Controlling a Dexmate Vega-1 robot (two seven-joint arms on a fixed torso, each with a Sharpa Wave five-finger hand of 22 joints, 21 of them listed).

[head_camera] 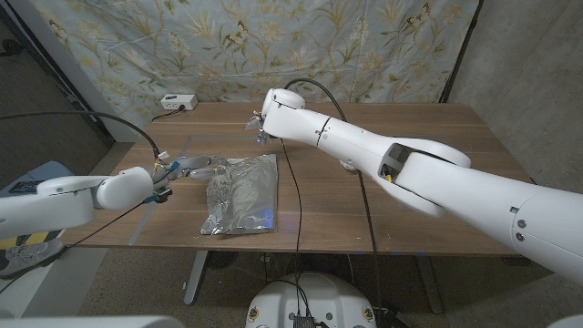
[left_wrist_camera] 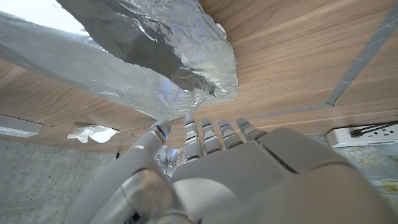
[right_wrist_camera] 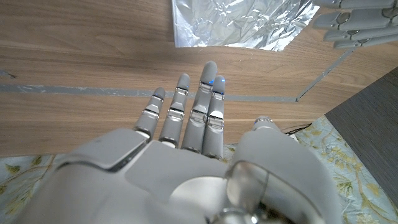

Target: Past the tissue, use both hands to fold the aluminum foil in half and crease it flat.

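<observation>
Crumpled aluminum foil (head_camera: pixel 241 194) lies mid-bench. The left hand (head_camera: pixel 187 168), fingers extended and empty, sits at its 10 o'clock edge. The right hand (head_camera: pixel 259 126) hovers at 12 o'clock, fingers spread, holding nothing.

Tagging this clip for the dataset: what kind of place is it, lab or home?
Most likely a lab or test room, not a home: a floral cloth backdrop hung behind a plain wooden table, a power strip with loose cables, and grey tape lines marked on the tabletop.

Probably a lab: backdrop cloth (head_camera: pixel 273 46), concrete wall (head_camera: pixel 528 64).
</observation>
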